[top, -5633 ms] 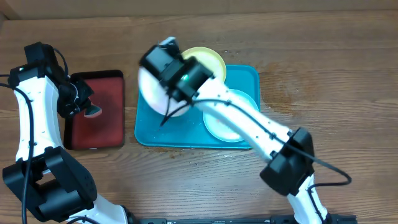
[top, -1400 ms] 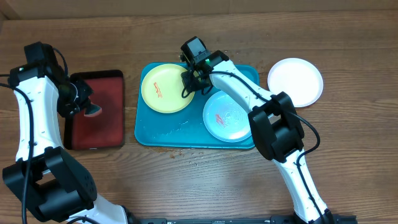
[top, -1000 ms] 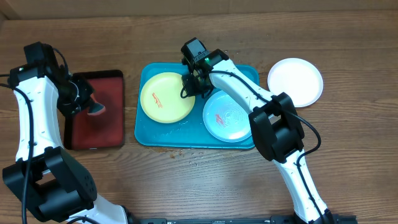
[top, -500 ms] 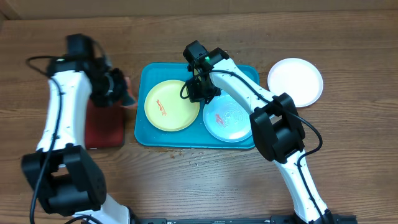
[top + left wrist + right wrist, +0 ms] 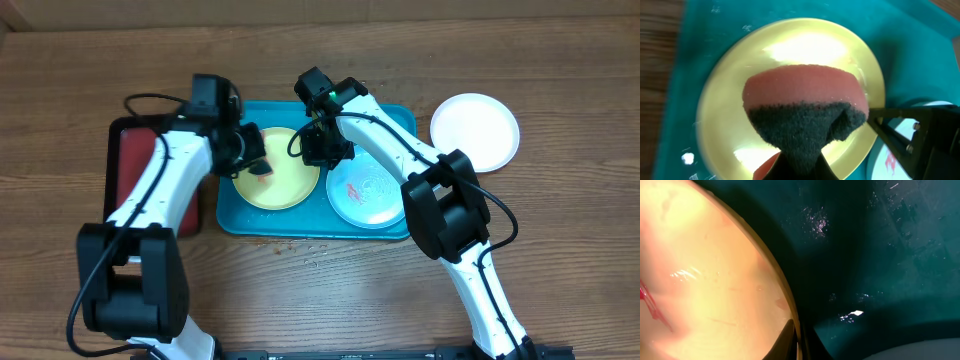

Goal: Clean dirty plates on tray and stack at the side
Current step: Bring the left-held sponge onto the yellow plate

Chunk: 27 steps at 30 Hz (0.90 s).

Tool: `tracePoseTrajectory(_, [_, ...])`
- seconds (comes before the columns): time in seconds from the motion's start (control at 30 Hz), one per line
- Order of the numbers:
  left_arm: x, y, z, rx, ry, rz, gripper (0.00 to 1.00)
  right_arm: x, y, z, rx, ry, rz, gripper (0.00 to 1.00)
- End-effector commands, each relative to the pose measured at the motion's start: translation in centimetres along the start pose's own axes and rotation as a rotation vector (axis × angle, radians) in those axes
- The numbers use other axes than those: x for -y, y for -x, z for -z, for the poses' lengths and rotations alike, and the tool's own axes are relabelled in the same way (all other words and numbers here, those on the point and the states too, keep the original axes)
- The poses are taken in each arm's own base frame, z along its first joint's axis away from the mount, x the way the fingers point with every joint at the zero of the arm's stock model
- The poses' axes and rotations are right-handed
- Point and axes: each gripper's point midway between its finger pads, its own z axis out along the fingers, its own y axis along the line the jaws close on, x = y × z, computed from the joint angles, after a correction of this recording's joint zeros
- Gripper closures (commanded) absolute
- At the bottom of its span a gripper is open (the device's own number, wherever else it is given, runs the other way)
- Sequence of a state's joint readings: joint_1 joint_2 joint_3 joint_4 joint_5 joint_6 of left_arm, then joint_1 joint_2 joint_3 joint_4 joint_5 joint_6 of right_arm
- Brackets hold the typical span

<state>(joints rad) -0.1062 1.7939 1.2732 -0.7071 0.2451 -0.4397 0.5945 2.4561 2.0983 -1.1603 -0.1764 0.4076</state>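
Left claw is clenched on a salmon-pink sponge with a dark scouring face, held over the round yellow-green plastic plate for scrubbing. The right claw is pinched on that plate's rim, apparently steadying it inside the turquoise rectangular plastic tray, centre frame.

- The left gripper sits at the bottom edge, its jaws pinched on the narrow dark end of a sponge.
- The sponge fans out ahead of the claw, with the black scouring layer nearest and salmon-pink foam beyond.
- Beneath and ahead of the claw lies the glossy yellow-green plate, resting on the turquoise tray.
- Just left of the claw is a reddish patch; whether it is a smear or the sponge's edge is unclear.
- To the claw's right, the black right gripper meets the plate's rim.
- Low and right of the claw, part of the pale mint plate shows, carrying a red smear.
- Far left runs a strip of wooden table.
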Motion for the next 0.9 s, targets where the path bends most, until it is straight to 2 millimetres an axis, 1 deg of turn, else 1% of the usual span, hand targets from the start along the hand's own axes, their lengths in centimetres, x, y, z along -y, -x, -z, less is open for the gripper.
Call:
tracePoseTrajectory(0.0, [0.9,-1.5,-2.1,-0.040,0.007,-0.004,0.96,1.3,-0.8,-1.8,-0.031,-0.061,-0.020,0.96])
tracePoseTrajectory(0.17, [2.1,-1.8,-4.1,-0.042,-0.002,-0.043,0.96,1.3,-0.8,-1.8,-0.030,-0.061,-0.020,0.96])
tracePoseTrajectory(0.33, [1.3,-1.1,-5.6,-0.025,0.021,-0.034,0.96,1.3,-0.8,-1.8,-0.031,-0.062,-0.020,0.96])
tracePoseTrajectory(0.43, [-0.1,-0.8,-6.3,-0.013,0.078,-0.010,0.96,1.3,-0.8,-1.8,-0.032,-0.062,-0.020,0.96])
tracePoseTrajectory(0.57, [-2.3,-0.7,-6.6,-0.009,0.173,0.002,0.96,1.3,-0.8,-1.8,-0.032,-0.062,-0.020,0.96])
tracePoseTrajectory(0.73, [-6.4,-1.0,-5.4,0.009,0.400,-0.003,0.96,1.3,-0.8,-1.8,-0.032,-0.063,-0.020,0.96])
tracePoseTrajectory(0.8, [-7.5,-1.2,-4.9,0.008,0.466,-0.008,0.96,1.3,-0.8,-1.8,-0.032,-0.063,-0.020,0.96])
tracePoseTrajectory(0.87, [-8.1,-1.4,-4.5,0.000,0.503,-0.011,0.96,1.3,-0.8,-1.8,-0.032,-0.063,-0.020,0.96])
